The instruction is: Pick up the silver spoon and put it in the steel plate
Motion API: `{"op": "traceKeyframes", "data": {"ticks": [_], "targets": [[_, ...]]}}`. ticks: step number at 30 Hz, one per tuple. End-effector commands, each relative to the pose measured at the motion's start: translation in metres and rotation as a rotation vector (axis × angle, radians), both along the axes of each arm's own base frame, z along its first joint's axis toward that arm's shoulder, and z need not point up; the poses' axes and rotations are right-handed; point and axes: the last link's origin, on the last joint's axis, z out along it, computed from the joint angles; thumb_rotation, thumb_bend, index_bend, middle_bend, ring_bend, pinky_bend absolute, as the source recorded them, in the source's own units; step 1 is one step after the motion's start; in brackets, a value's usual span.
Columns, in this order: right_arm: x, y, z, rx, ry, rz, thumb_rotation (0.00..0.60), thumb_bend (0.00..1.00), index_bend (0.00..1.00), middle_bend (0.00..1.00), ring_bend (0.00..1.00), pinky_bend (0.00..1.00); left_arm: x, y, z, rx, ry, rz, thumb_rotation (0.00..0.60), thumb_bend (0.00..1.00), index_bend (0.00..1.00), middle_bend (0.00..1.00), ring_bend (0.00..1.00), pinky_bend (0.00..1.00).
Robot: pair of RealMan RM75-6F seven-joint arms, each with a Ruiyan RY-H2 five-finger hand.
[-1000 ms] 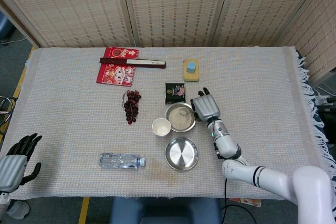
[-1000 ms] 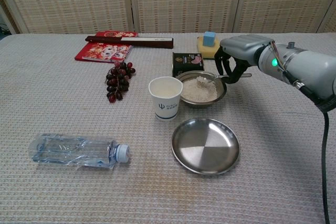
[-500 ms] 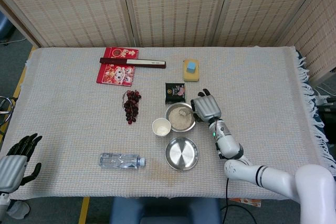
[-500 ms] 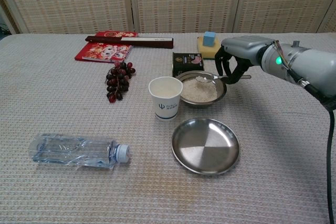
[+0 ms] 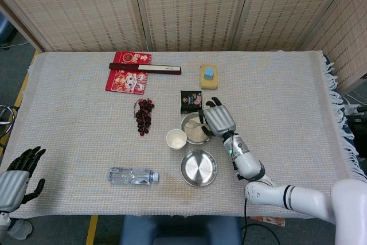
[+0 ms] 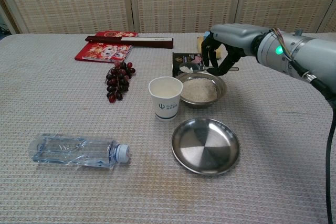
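right hand: fingers curled around handle of silver spoon, gripping it above the rice bowl; also seen in head view
silver spoon: lifted, held roughly level, scoop end carries white rice and pokes out left of the hand over the bowl's far-left rim; not in the plate; in head view over the bowl
steel plate: on bench near front edge, just in front of rice bowl, nothing in it; head view
rice bowl: metal, filled with white rice, between plate and dark packet; head view
left hand: low at bench's front-left corner, head view only, fingers spread apart, holding nothing
paper cup: upright, just left of bowl, touching or nearly, cannot tell
grapes: dark red bunch, left of cup, apart from it
water bottle: clear, lying on its side, cap to the right, front-left of plate
dark packet: behind bowl, partly hidden by spoon and hand
red booklet: far side, flat, dark long box lying across its far edge
yellow sponge: blue block on top, far side, behind packet
bench: covered in beige woven cloth
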Motion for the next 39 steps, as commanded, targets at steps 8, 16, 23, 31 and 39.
{"op": "traceKeyframes", "data": {"ticks": [8, 16, 23, 31, 39], "targets": [[0.027, 0.013, -0.017, 0.036, 0.026, 0.086, 0.600, 0.35, 0.95, 0.58, 0.17, 0.09, 0.000, 0.000, 0.000, -0.002, 0.001, 0.000, 0.600, 0.46, 0.00, 0.00, 0.00, 0.16], [0.039, 0.024, -0.029, 0.005, 0.096, 0.174, 0.600, 0.35, 0.95, 0.58, 0.17, 0.09, -0.001, -0.001, 0.003, 0.003, -0.003, 0.001, 0.600, 0.46, 0.00, 0.00, 0.00, 0.16], [0.043, 0.033, -0.033, -0.102, 0.269, 0.327, 0.600, 0.35, 0.95, 0.58, 0.17, 0.09, -0.002, -0.003, 0.004, 0.006, -0.004, 0.003, 0.600, 0.46, 0.00, 0.00, 0.00, 0.16], [0.052, 0.040, -0.040, -0.182, 0.478, 0.450, 0.600, 0.35, 0.95, 0.58, 0.17, 0.09, 0.001, -0.005, 0.003, 0.003, 0.000, -0.010, 0.600, 0.46, 0.00, 0.00, 0.00, 0.16], [0.056, 0.048, -0.041, -0.288, 0.614, 0.563, 0.600, 0.35, 0.95, 0.58, 0.17, 0.09, 0.001, -0.006, 0.004, 0.006, -0.003, -0.011, 0.600, 0.46, 0.00, 0.00, 0.00, 0.16]]}}
